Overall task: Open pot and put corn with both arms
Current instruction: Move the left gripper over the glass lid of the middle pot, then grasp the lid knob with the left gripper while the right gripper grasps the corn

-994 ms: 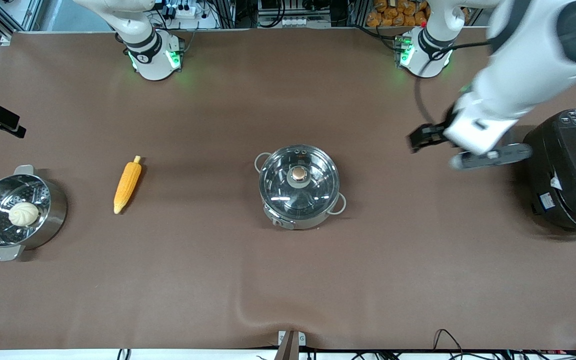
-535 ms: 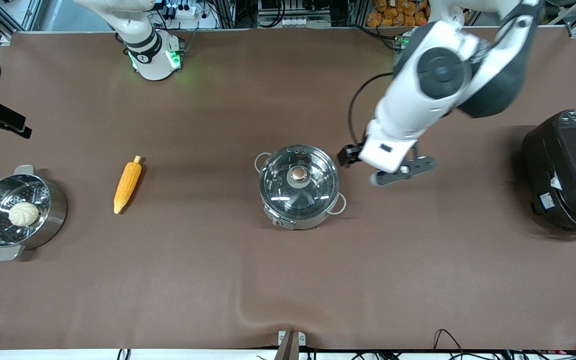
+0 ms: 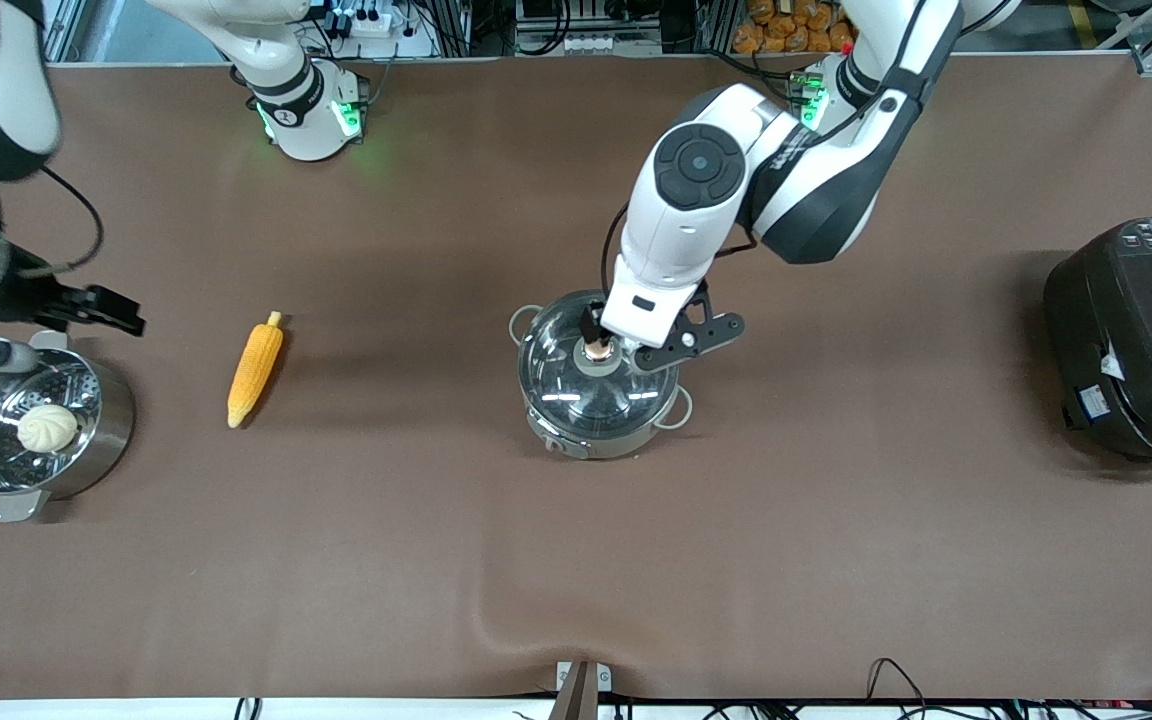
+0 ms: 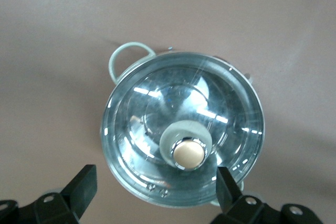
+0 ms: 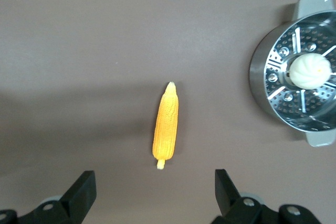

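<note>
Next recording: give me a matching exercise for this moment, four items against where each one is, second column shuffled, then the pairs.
Items
1. corn
2. white bun
3. left gripper
4. lid

Places
A. on the pot
B. open, over the lid's copper-coloured knob
C. flat on the bare table
D. in the steamer pot

Pairs: 1-C, 2-D, 3-B, 4-A

no text, brand or number can be read with certainty. the rice cooker (image 3: 1136, 340) carries a white label on its side and a small control panel on top, both illegible. a small round mark sits on the right arm's base (image 3: 304, 115); its character cannot be made out.
</note>
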